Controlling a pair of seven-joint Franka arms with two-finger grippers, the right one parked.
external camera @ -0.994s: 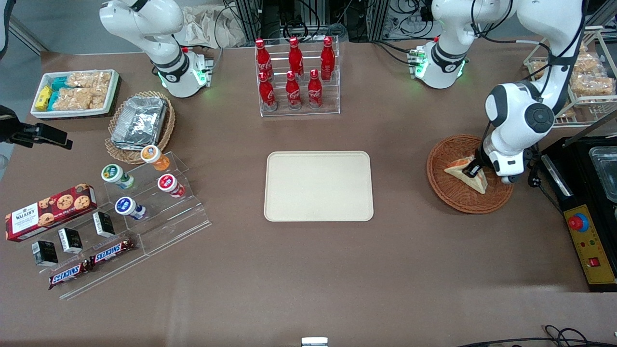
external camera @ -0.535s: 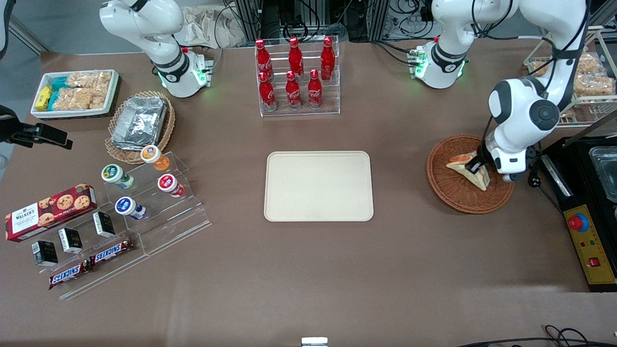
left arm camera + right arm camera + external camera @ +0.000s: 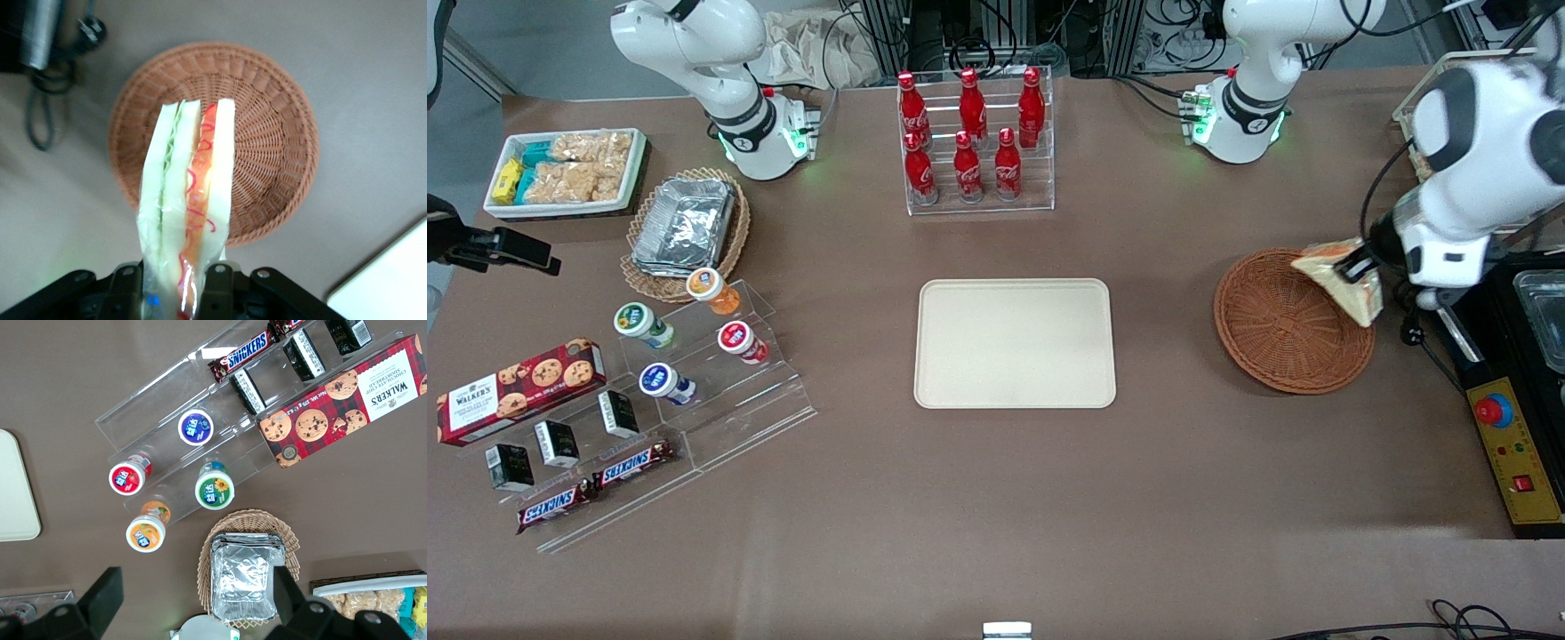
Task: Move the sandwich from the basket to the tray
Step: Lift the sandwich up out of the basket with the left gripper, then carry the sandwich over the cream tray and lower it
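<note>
Gripper (image 3: 1359, 265): clamped on the sandwich (image 3: 1343, 278), now raised above the basket's rim at the working arm's end.
Sandwich: lifted clear of the basket (image 3: 1279, 331), where it lay a second ago; hangs wrapped, filling edge showing (image 3: 190, 200).
Basket: bare inside (image 3: 267, 140).
Tray (image 3: 1015, 343): well apart, mid-table; open tabletop between.
Bottle rack (image 3: 971, 142): farther from the front camera than the tray.

Six cola bottles (image 3: 969, 133), four yogurt cups (image 3: 685, 333)
</note>
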